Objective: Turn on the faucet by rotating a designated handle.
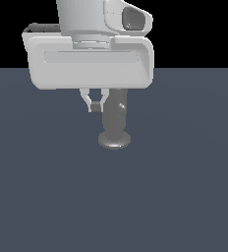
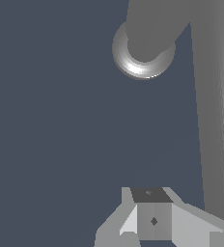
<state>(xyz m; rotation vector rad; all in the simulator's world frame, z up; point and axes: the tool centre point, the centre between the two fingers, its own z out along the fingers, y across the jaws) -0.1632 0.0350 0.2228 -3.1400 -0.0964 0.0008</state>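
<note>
The faucet [image 1: 114, 118] is a dull grey upright cylinder on a round disc base [image 1: 115, 140], standing on the dark floor. Its handle [image 1: 122, 106] points toward the exterior camera, so only its rounded end shows there. In the wrist view the faucet [image 2: 150, 29] is seen from above with its base rim [image 2: 142, 71], and the handle [image 2: 211, 120] runs as a long grey rod past the fingers. My gripper [image 1: 95, 106] [image 2: 153, 218] hangs just off the exterior view's left of the cylinder's upper part. Its fingers are shut together on nothing and sit beside the handle.
A flat dark blue-grey floor [image 1: 47, 197] stretches all around the faucet. The large white hand body [image 1: 89, 61] hides the top of the cylinder in the exterior view.
</note>
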